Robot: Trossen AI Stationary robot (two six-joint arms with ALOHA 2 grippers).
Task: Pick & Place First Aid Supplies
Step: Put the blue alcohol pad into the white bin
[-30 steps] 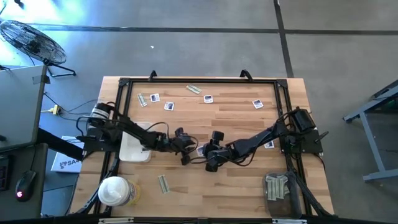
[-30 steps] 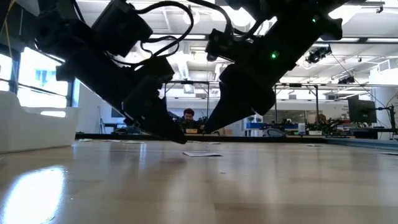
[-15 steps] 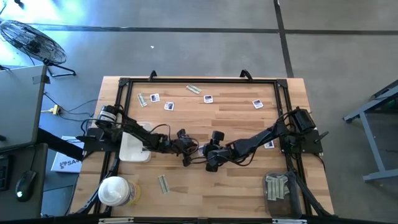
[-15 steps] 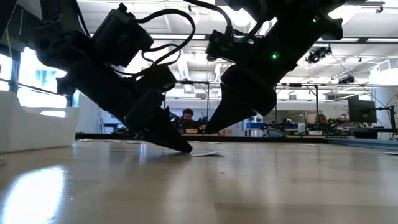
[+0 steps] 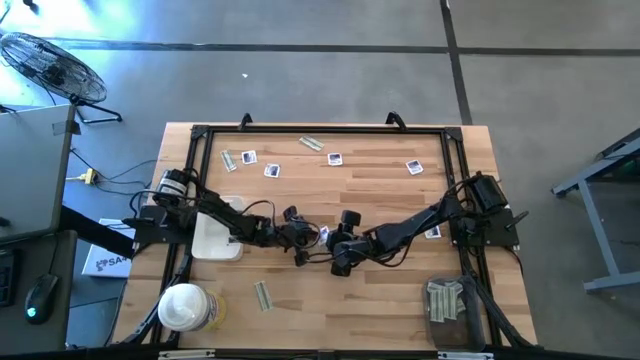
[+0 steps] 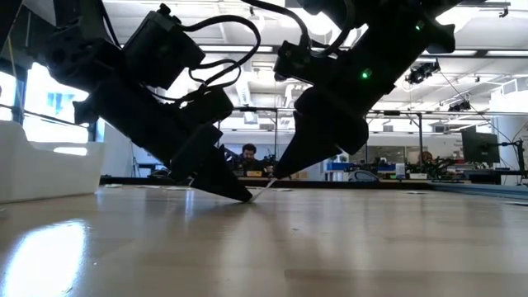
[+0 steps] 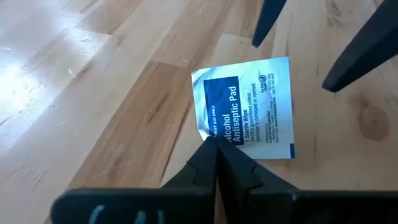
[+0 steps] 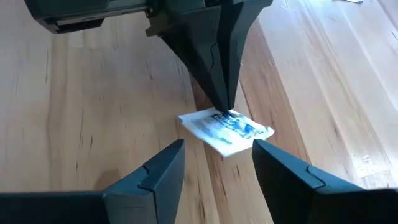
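- Near the middle of the table [image 5: 380, 290], the left tool [image 7: 216, 144] has its 2 fingers pinched together on the edge of a square white antiseptic wipe packet [image 7: 249, 109], which lies on the wood between the 2 tools.
- From the low view, the packet [image 6: 262, 190] looks tipped up at one side where the left tool [image 6: 244, 196] meets it, so the pick seems to be the step in hand: gripped, not yet carried.
- Just across the packet, the right tool [image 8: 217, 163] hangs with its fingers spread wide and holds nothing; it points at the same packet [image 8: 225, 130].
- Along the far edge of the table, several more packets [image 5: 334, 158] and pale strips [image 5: 311, 143] lie well apart, not yet picked.
- By the left edge sits a white tray [image 5: 208, 240], and a round white-lidded tub [image 5: 182, 306] stands at the near left corner.
- Next, in my judgement, the left tool must lift straight up without losing its thin edge grip, clear the right tool, then carry the packet toward a drop place, probably the tray.
- The pinch is narrow, so the packet could slip or swing.
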